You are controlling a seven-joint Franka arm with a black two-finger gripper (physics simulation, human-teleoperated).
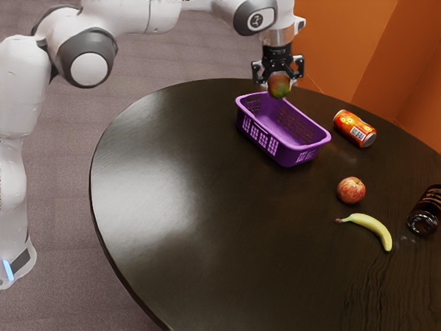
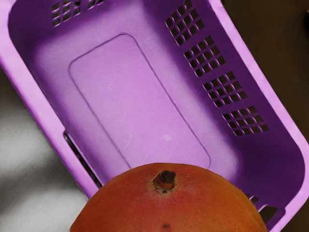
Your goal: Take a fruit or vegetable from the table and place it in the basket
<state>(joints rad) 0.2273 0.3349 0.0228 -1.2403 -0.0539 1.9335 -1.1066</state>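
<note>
In the exterior view my gripper (image 1: 280, 81) is shut on a red and green mango (image 1: 279, 86), one finger on each side of it. The mango hangs above the far end of the purple basket (image 1: 318, 143). Seen from the hand, the mango (image 2: 169, 203) has its stem showing, and the basket (image 2: 140, 96) lies below it with a bare floor. On the table are a red apple (image 1: 351, 190) and a yellow banana (image 1: 371, 225).
A red and orange can (image 1: 355, 129) lies on its side near the basket, toward the exterior view's right. A dark bottle (image 1: 426, 210) lies by the right edge of that view. The round dark table (image 1: 186, 227) stands by an orange wall.
</note>
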